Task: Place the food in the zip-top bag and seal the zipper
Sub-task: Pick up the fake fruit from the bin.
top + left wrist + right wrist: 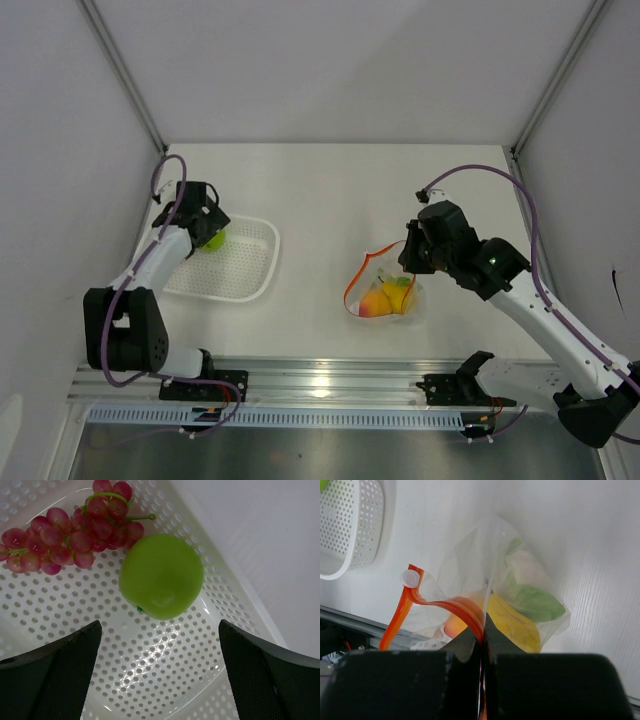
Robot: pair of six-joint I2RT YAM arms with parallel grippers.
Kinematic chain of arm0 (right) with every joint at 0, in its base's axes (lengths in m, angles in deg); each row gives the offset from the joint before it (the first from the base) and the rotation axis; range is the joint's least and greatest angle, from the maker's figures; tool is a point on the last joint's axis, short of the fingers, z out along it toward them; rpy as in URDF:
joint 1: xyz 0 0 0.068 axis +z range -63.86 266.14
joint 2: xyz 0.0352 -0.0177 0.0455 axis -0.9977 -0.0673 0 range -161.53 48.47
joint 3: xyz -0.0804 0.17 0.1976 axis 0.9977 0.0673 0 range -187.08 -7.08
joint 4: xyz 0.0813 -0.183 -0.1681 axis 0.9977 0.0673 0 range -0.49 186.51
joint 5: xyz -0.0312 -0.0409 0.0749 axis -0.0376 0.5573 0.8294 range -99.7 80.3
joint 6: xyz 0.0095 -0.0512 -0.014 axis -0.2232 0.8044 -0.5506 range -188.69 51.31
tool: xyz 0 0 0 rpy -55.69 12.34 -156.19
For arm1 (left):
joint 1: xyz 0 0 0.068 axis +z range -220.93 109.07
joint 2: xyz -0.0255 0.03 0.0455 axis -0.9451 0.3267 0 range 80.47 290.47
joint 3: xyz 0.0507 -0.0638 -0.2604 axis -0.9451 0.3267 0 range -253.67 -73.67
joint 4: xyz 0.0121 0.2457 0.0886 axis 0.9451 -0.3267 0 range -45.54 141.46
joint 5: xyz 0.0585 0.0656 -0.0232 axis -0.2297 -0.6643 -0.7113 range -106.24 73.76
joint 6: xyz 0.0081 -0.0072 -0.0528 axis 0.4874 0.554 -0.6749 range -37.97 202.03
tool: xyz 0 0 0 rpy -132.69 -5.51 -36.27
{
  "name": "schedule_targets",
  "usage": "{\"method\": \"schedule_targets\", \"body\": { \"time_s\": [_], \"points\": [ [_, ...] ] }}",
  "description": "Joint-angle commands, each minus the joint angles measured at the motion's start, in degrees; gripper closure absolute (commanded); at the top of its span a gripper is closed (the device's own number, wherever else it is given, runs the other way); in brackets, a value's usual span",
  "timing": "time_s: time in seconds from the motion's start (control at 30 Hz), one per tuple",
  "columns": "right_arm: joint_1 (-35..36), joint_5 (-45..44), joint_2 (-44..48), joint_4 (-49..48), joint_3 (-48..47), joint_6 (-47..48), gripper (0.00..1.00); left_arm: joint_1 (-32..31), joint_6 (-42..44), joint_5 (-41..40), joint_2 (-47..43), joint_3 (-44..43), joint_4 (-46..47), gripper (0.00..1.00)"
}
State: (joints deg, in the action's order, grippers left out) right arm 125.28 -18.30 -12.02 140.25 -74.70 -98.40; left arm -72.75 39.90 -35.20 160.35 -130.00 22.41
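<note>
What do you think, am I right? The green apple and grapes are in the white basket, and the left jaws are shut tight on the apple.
Not quite. The left jaws are wide open, not touching the green apple; the left wrist view shows it lying free ahead of them. The apple and grapes are indeed in the white basket.

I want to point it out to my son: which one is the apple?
Find the white holed basket on the left side of the table. At its far end, below the open left claw, sits the green apple. It is one smooth ball, unlike the bunch of small red grapes beside it.
</note>
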Motion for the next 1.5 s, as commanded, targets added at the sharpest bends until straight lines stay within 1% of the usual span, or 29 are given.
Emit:
{"method": "schedule_targets", "body": {
  "time_s": [0.0,0.03,0.37,0.57,0.87,0.97,1.0,1.07,1.17,1.2,1.23,1.27,1.33,1.37,1.43,1.47],
  "points": [
    [-0.1,-0.7,1.1,-1.1,-0.3,1.3,1.0,1.8,-1.0,-0.8,2.5,-2.2,2.7,0.01],
    [-0.2,-0.8,1.1,-1.3,-0.2,1.3,1.0,3.7,-0.7,-0.8,3.1,-2.5,3.0,0.01],
    [-0.3,-0.5,-0.2,-1.9,-0.3,2.5,1.0,4.4,0.7,2.3,10.3,-4.8,7.3,0.0],
    [-0.5,-1.4,0.1,-1.6,0.1,2.8,1.0,5.6,0.1,4.2,15.7,-8.9,4.5,0.0],
    [-0.6,-0.7,-0.2,-2.2,-0.4,3.0,1.0,6.3,-0.8,6.6,17.7,-9.8,2.2,0.01],
    [-0.6,-0.7,-0.2,-1.9,-0.7,3.1,1.0,6.3,-0.6,6.9,17.3,-9.1,2.5,0.06],
    [-0.6,-0.8,-0.1,-1.8,-0.8,3.0,1.0,6.2,-0.7,7.1,16.9,-8.9,2.8,0.1],
    [-0.6,-1.0,0.1,-1.6,-0.8,3.1,1.0,6.3,-0.6,8.0,16.5,-7.8,3.6,0.15],
    [-0.6,-0.7,0.3,-1.5,-0.9,2.8,1.0,6.3,-0.7,8.2,16.3,-7.5,3.7,0.34],
    [-0.6,-0.6,0.3,-1.5,-1.0,2.8,1.0,6.3,-0.7,8.3,16.3,-7.6,3.5,0.47],
    [-0.6,-0.5,0.4,-1.6,-1.0,2.7,1.0,6.3,-0.7,8.5,16.3,-7.6,3.4,0.54],
    [-0.6,-0.5,0.4,-1.5,-1.0,2.7,1.0,6.2,-0.6,8.6,16.2,-7.5,3.3,0.64],
    [-0.6,-0.5,0.6,-1.4,-1.2,2.6,1.0,6.3,-0.7,9.0,15.5,-7.2,3.1,0.74],
    [-0.6,-0.3,0.5,-1.5,-1.1,2.4,1.0,6.3,-0.9,9.3,15.0,-7.0,2.9,0.83],
    [-0.6,-0.1,0.6,-1.8,-1.0,2.2,1.0,6.3,-2.2,10.3,13.0,-5.6,2.7,0.86],
    [-0.6,0.2,0.6,-2.0,-0.9,2.0,1.0,6.3,-2.5,12.2,12.0,-4.3,2.9,0.89]
  ]
}}
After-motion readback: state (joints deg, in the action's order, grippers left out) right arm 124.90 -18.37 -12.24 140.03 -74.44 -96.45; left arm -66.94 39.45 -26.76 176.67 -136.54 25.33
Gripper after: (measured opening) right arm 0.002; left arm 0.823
